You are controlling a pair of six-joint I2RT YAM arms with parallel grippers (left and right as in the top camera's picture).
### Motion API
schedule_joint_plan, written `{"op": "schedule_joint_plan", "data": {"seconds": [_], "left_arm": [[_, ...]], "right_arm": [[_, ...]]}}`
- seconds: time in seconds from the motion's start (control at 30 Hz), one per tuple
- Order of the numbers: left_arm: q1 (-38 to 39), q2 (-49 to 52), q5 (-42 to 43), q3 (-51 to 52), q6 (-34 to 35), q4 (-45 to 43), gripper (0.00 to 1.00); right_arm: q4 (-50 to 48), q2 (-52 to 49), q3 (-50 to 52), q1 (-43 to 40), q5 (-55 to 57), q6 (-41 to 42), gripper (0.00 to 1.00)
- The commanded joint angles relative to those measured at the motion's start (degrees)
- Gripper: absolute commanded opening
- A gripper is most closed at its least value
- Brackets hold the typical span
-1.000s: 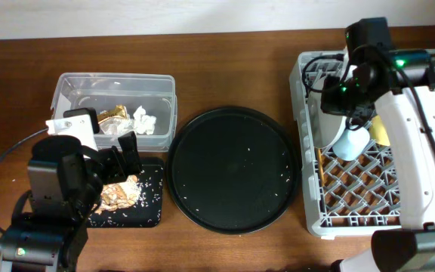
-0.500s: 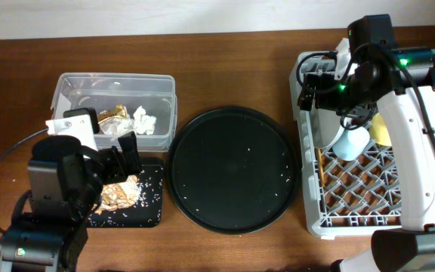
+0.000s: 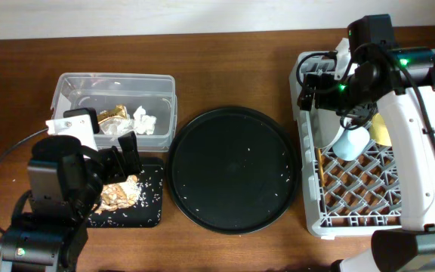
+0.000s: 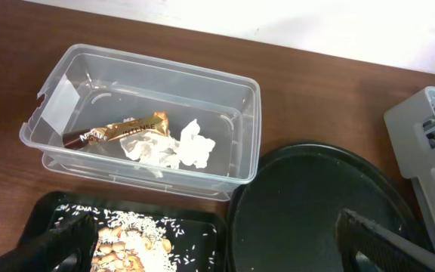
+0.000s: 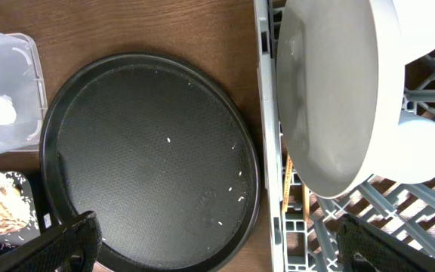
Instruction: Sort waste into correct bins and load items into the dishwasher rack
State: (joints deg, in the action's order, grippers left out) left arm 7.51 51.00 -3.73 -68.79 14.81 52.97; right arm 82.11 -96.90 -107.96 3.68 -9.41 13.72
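1. Dark brown wooden table, fine grain running side to side across the overhead view.
2. Meets a plain off-white wall along the far edge, seen only as a narrow strip at the top.
3. Takes soft, even light and gives back a faint sheen on the wood.
4. Shows the same wood and pale wall in the left wrist view, wood alone in the right wrist view.

Lighting is bright, even and diffuse in all three views. Shadows on the tabletop are soft and short. The tub walls carry faint highlights. The plate shows a mild sheen without washout. The round tray reads matte. Both wrist views are sharp centrally. The left fingers and right fingers, at the lower edges, are dark and blurred. A green status light glows in the overhead view.
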Motion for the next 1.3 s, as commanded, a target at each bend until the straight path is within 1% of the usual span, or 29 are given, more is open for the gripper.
{"op": "schedule_joint_plan", "data": {"seconds": [0.0,0.33,0.4,0.53,0.67,0.77,0.87,0.97,1.03,1.13,1.2,1.27], "left_arm": [[-0.3,-0.2,-0.8,-0.7,0.6,-0.1,0.99],[-0.3,-0.2,-0.8,-0.7,0.6,-0.1,0.99],[-0.3,-0.2,-0.8,-0.7,0.6,-0.1,0.99],[-0.3,-0.2,-0.8,-0.7,0.6,-0.1,0.99],[-0.3,-0.2,-0.8,-0.7,0.6,-0.1,0.99],[-0.3,-0.2,-0.8,-0.7,0.6,-0.1,0.99],[-0.3,-0.2,-0.8,-0.7,0.6,-0.1,0.99],[-0.3,-0.2,-0.8,-0.7,0.6,-0.1,0.99],[-0.3,-0.2,-0.8,-0.7,0.6,-0.1,0.99],[-0.3,-0.2,-0.8,-0.7,0.6,-0.1,0.99],[-0.3,-0.2,-0.8,-0.7,0.6,-0.1,0.99],[-0.3,-0.2,-0.8,-0.7,0.6,-0.1,0.99]], "right_arm": [[0.0,0.3,-1.0,0.0,-0.7,0.1,0.98],[0.0,0.3,-0.9,0.1,-0.5,0.1,0.98],[0.0,2.0,-0.9,0.2,-0.5,0.1,0.98],[0.0,8.6,-0.9,0.2,-0.5,0.1,0.98],[0.0,17.9,-0.9,0.1,-0.5,0.1,0.98],[-0.3,27.7,-0.9,0.1,-0.5,0.1,0.98],[-0.5,35.1,-0.9,0.1,0.0,0.1,0.98],[-0.5,45.7,0.5,0.1,0.5,0.1,0.98],[-0.9,52.3,3.6,0.0,1.5,0.1,0.98],[-4.6,63.1,11.6,0.0,2.6,0.1,0.98],[-9.7,72.9,20.6,0.0,4.0,0.1,0.98],[-14.0,80.1,28.0,0.0,4.3,0.1,0.98]]}}
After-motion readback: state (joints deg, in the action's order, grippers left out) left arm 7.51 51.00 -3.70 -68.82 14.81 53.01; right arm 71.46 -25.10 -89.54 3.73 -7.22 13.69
